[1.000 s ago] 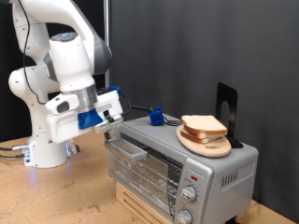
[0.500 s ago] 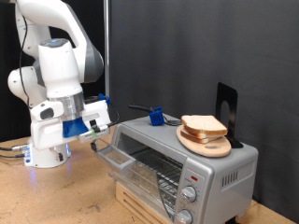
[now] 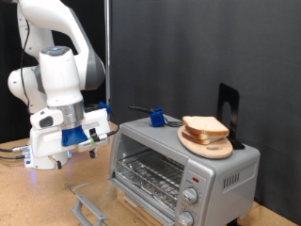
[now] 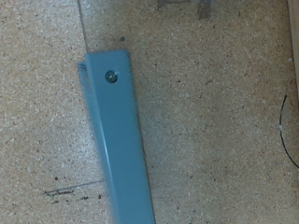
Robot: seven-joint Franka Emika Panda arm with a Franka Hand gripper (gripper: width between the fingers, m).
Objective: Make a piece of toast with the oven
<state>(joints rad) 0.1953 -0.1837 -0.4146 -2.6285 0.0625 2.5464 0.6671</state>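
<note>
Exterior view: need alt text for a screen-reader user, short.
A silver toaster oven stands with its glass door dropped fully open toward the table, wire rack showing inside. The white arm's gripper hangs at the exterior view's left, apart from the oven, nothing visibly in it. Two bread slices lie on a round wooden plate on the oven's top.

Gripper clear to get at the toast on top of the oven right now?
Probably yes. The toast sits uncovered on a wooden plate atop the oven, though a blue block with a black-handled tool stands between it and the gripper, which hangs off the exterior view's left.
</note>
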